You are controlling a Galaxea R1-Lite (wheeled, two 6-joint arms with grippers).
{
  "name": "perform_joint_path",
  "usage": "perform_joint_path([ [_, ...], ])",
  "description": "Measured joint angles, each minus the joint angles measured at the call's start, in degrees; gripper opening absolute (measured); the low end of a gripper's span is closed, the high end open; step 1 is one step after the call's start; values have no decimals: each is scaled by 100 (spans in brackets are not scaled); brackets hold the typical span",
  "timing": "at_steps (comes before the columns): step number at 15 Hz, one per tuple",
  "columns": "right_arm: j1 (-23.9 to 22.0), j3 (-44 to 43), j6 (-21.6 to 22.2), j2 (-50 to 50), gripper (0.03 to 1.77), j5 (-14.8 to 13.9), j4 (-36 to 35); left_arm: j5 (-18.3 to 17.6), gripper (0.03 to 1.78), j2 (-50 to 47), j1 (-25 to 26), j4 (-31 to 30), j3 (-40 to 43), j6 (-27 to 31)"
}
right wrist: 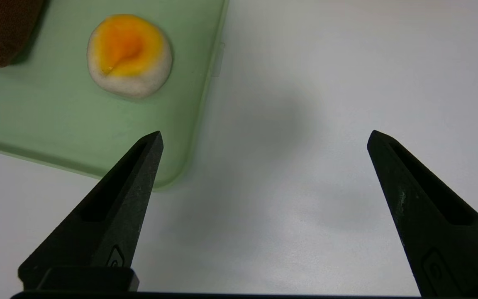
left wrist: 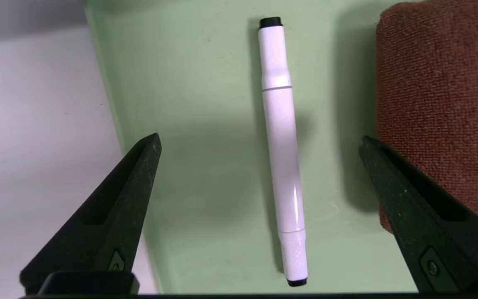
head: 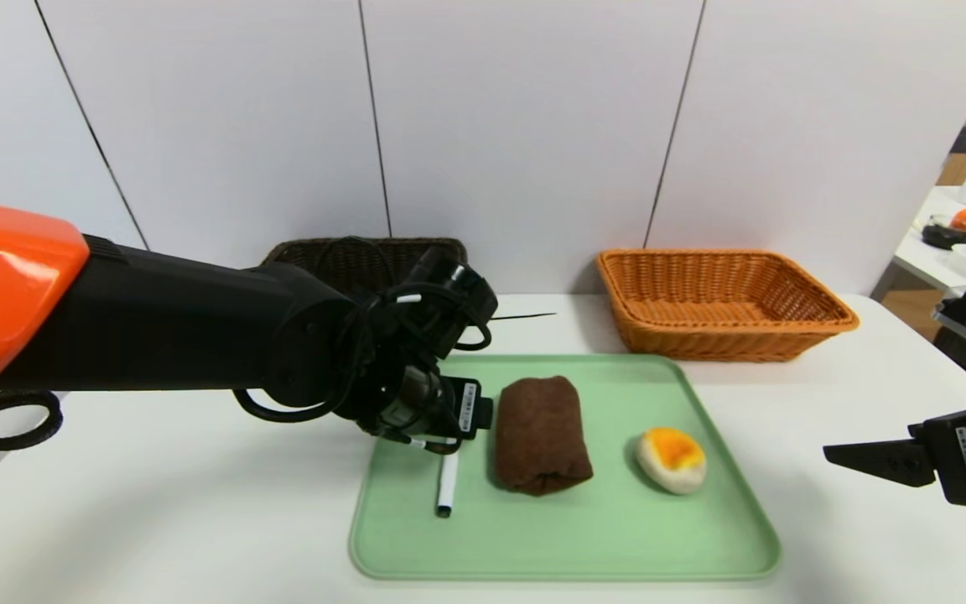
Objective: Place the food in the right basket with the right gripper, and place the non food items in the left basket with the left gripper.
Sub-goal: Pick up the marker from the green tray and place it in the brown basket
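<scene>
Green plastic makes up the tray (head: 567,545) at lower centre of the head view, resting on a white table (head: 156,520). Three things lie on it in a row: a white pen (head: 446,485) with a black tip at the tray's left edge, a rolled brown towel (head: 540,434) in the middle, and a cream bun (head: 671,459) with an orange-yellow top toward the right. All three lie apart from one another.

At upper centre-left, against the wall, the dark basket (head: 366,256) shows partly behind the left arm. At upper centre-right the tan basket (head: 722,302) stands on the table just beyond the tray's far right corner.

Reaching in from the left edge of the frame, the left gripper (head: 441,432) hangs over the far end of the pen, pointing downward. In the left wrist view its fingers (left wrist: 116,220) are spread wide, the pen (left wrist: 282,153) lying lengthwise between them without touching either, the towel (left wrist: 442,104) close beside one finger, and the tray (left wrist: 197,166) beneath.

At the lower right edge of the head view the right gripper (head: 869,460) is parked above bare table, right of the tray. Its fingers (right wrist: 110,224) are also spread, holding nothing; its wrist view shows the bun (right wrist: 130,55) on the tray (right wrist: 56,133) ahead of one fingertip.
</scene>
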Motion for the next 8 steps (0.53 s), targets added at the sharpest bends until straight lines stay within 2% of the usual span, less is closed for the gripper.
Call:
perform_joint_path([
  [8, -13, 9, 49, -2, 170, 15, 0, 146, 169, 222, 0, -20, -11, 20],
])
